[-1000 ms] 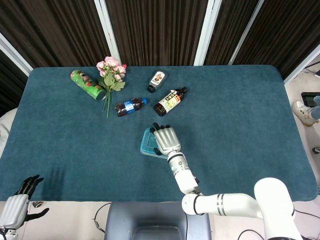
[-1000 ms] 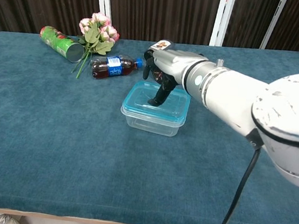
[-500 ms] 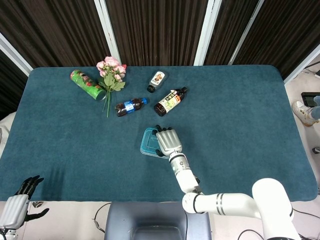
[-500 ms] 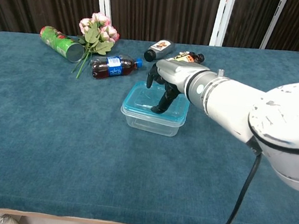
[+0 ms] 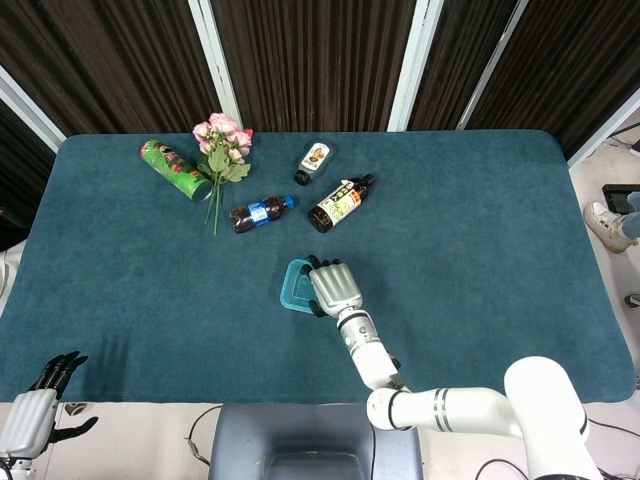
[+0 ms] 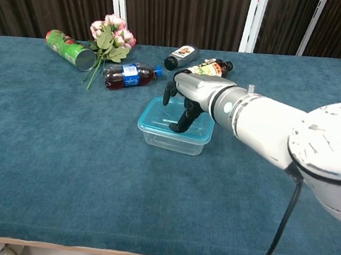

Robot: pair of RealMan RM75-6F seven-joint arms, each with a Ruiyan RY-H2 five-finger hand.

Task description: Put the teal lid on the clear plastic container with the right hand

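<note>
The container (image 6: pixel 172 137) stood near the middle of the table (image 6: pixel 61 164), with the teal lid (image 6: pixel 159 117) already lying on top of it. The right hand (image 6: pixel 189 96) was over the lid, its dark fingers (image 6: pixel 180 121) pointing down and touching the lid surface. From the head view the right hand (image 5: pixel 335 287) covered the right part of the lid (image 5: pixel 295 288), so only the left part was visible. The hand was not closed around anything; the fingers were a little apart and only pressed on the lid.

The left hand (image 5: pixel 35 405) hung low beside the near left corner of the table (image 5: pixel 120 300), with the fingers spread and nothing in it.

Behind the container lay a cola bottle (image 6: pixel 127 75), pink flowers (image 6: pixel 110 34) and a green can (image 6: pixel 70 49). A dark bottle with a yellow label (image 6: pixel 211 66) and a small bottle (image 6: pixel 182 55) lay just behind the right hand.
</note>
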